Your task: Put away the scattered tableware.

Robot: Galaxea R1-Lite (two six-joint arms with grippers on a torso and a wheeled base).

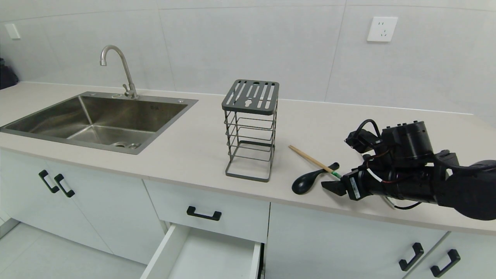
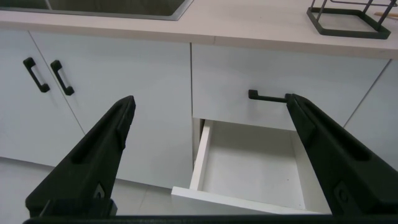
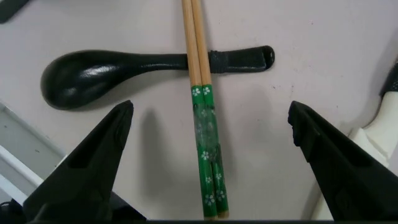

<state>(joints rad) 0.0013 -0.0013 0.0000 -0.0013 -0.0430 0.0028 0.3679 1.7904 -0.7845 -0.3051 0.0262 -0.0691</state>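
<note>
A black spoon (image 1: 310, 180) (image 3: 124, 68) lies on the counter near its front edge, right of the wire rack (image 1: 251, 130). A pair of wooden chopsticks (image 1: 310, 159) (image 3: 202, 93) with green ends rests across the spoon's handle. My right gripper (image 1: 336, 182) (image 3: 210, 115) is open, low over the counter, with the green chopstick ends between its fingers (image 3: 93, 162) and touching neither. My left gripper (image 2: 211, 162) is open in front of the cabinets, facing the pulled-out white drawer (image 2: 249, 168) (image 1: 205, 255).
A steel sink (image 1: 97, 120) with a faucet (image 1: 120, 68) is set into the counter at the left. A shut drawer with a black handle (image 1: 204, 214) sits above the open one. Cabinet doors flank both sides. Bare counter lies behind the chopsticks.
</note>
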